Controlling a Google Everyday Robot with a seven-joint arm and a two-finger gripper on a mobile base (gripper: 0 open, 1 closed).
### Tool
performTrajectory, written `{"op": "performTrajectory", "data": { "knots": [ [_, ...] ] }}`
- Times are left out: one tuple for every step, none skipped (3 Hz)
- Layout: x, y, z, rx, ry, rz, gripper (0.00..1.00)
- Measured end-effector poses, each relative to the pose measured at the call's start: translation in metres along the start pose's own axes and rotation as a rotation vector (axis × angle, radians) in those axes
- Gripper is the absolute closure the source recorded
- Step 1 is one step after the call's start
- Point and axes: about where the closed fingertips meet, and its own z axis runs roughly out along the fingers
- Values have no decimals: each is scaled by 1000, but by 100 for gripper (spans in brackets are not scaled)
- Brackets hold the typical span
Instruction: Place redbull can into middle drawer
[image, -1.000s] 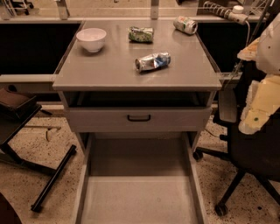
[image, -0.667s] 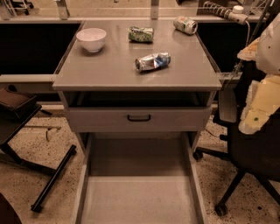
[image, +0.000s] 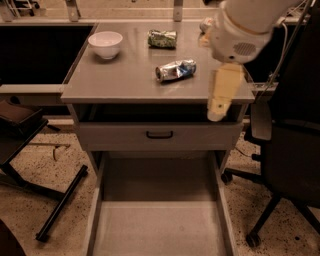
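The redbull can (image: 175, 70), silver and blue and dented, lies on its side near the middle of the grey tabletop (image: 115, 80). The middle drawer (image: 160, 225) is pulled out low at the front, a long grey tray with a bare floor. My gripper (image: 218, 111) hangs from the white arm (image: 245, 25) over the table's front right edge. It is to the right of the can and apart from it, and it holds nothing that I can see.
A white bowl (image: 105, 43) sits at the back left and a green-patterned can (image: 162, 38) at the back middle. A white can (image: 204, 24) is partly hidden behind the arm. A drawer front with a black handle (image: 159, 134) is above the tray. An office chair (image: 292, 150) stands right, a black stand (image: 55, 200) left.
The arm and gripper have swung left from the right side of the view to over the table's right front edge. The cans, the bowl and the drawer have not moved.
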Motion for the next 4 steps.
{"op": "performTrajectory", "data": {
  "knots": [
    [-86, -49, 39, -5, -66, -152, 0],
    [-85, -49, 39, -5, -66, -151, 0],
    [-90, -77, 48, 38, -75, -181, 0],
    [-95, -132, 73, 77, -58, -233, 0]
  ]
}}
